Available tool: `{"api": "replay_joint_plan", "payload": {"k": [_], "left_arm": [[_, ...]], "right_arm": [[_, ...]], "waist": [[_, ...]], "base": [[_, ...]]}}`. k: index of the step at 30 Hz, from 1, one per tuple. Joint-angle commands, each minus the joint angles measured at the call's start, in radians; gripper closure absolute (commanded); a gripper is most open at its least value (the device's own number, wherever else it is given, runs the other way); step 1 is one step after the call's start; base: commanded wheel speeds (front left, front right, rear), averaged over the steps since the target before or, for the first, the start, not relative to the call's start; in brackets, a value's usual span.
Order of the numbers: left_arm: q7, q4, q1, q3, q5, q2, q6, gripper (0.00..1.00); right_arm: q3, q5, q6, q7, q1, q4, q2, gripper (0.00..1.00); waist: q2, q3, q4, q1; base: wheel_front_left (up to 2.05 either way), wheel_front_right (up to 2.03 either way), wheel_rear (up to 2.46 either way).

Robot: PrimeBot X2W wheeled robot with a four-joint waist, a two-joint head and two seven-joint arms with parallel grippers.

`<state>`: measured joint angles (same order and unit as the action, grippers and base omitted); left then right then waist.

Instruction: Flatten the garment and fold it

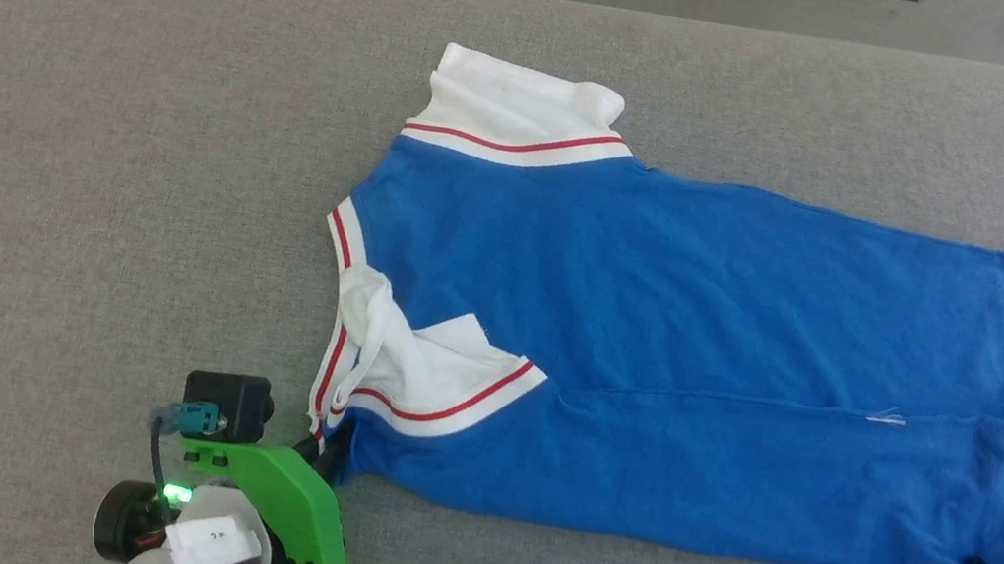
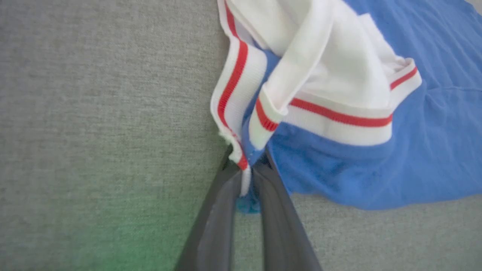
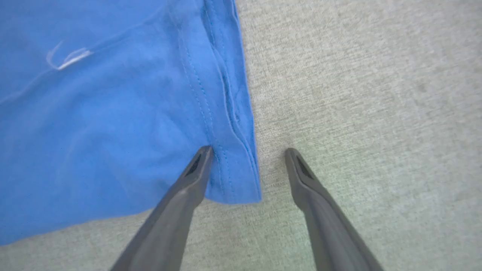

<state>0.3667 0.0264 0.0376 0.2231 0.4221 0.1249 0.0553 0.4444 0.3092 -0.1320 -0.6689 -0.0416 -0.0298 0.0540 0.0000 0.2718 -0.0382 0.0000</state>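
Gripping for the fold: left gripper (image 2: 246, 165) pinches the garment (image 1: 709, 293) at its shoulder; right gripper (image 3: 248, 151), wide astride the hem corner, should close.

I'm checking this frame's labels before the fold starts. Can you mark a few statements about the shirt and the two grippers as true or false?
1. The left gripper is shut on the garment at its striped trim. True.
2. The right gripper is clamped on the hem. False: its jaws stand open, with the hem corner between them.
3. Part of the garment hangs off the table. False: it lies wholly on the grey surface.
4. The near sleeve is folded over onto the blue body. True.
5. A large "23" faces up. False: the upper side shows plain blue.
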Motion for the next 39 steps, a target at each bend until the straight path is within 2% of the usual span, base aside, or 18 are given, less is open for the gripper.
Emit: {"api": "replay_joint_plan", "payload": {"k": [1,2,3,4,5,12,23,27,33,39], "left_arm": [[0.002,0.017,0.008,0.001,0.005,0.002,0.01,1.0],[0.002,0.018,0.008,0.001,0.006,0.003,0.011,1.0],[0.003,0.019,0.008,0.0,0.01,0.001,0.012,1.0],[0.003,0.019,0.008,-0.002,0.014,0.0,0.013,1.0],[0.002,0.018,0.009,-0.004,0.019,-0.002,0.014,1.0],[-0.014,0.015,-0.004,-0.044,0.073,-0.012,0.023,1.0],[0.004,-0.095,-0.143,-0.155,0.247,-0.016,0.011,1.0],[0.05,-0.179,-0.247,-0.162,0.281,-0.001,0.016,1.0],[0.125,-0.257,-0.357,-0.147,0.329,0.01,0.017,1.0],[0.105,-0.23,-0.367,-0.156,0.329,0.001,0.031,1.0]], "right_arm": [[-0.004,0.028,0.001,-0.001,0.011,0.027,-0.003,0.0],[-0.006,0.041,0.001,0.001,0.014,0.045,-0.003,0.0],[-0.016,0.044,0.001,0.001,0.017,0.06,-0.003,0.23],[-0.02,0.052,0.001,0.004,0.02,0.072,-0.003,0.55],[-0.019,0.064,0.001,0.015,0.026,0.089,-0.003,0.98],[-0.016,0.059,0.001,0.059,0.059,0.104,-0.004,1.0],[0.055,0.089,0.001,0.02,0.018,-0.04,-0.004,1.0],[0.08,0.118,0.001,-0.025,-0.053,-0.108,-0.004,1.0],[0.11,0.161,0.001,-0.05,-0.129,-0.134,-0.004,1.0],[0.089,0.182,0.001,-0.018,-0.157,-0.09,-0.004,1.0]], "waist": [[0.0,0.003,0.001,0.0],[0.0,0.004,0.001,0.0],[0.0,0.005,0.001,0.0],[0.0,0.007,0.0,0.0],[0.0,0.009,-0.001,0.0],[0.0,-0.002,-0.008,0.0],[0.0,-0.125,-0.011,0.0],[0.0,-0.175,-0.015,0.0],[0.0,-0.187,-0.017,0.0],[0.0,-0.173,-0.016,0.0]], "base": [[0.0,0.0,0.0],[0.0,0.0,0.0],[0.0,0.0,0.0],[0.0,0.0,0.0],[0.0,0.0,0.0],[0.0,0.0,0.0],[0.0,0.0,0.0],[0.0,0.0,0.0],[0.0,0.0,0.0],[0.0,0.0,0.0]]}}
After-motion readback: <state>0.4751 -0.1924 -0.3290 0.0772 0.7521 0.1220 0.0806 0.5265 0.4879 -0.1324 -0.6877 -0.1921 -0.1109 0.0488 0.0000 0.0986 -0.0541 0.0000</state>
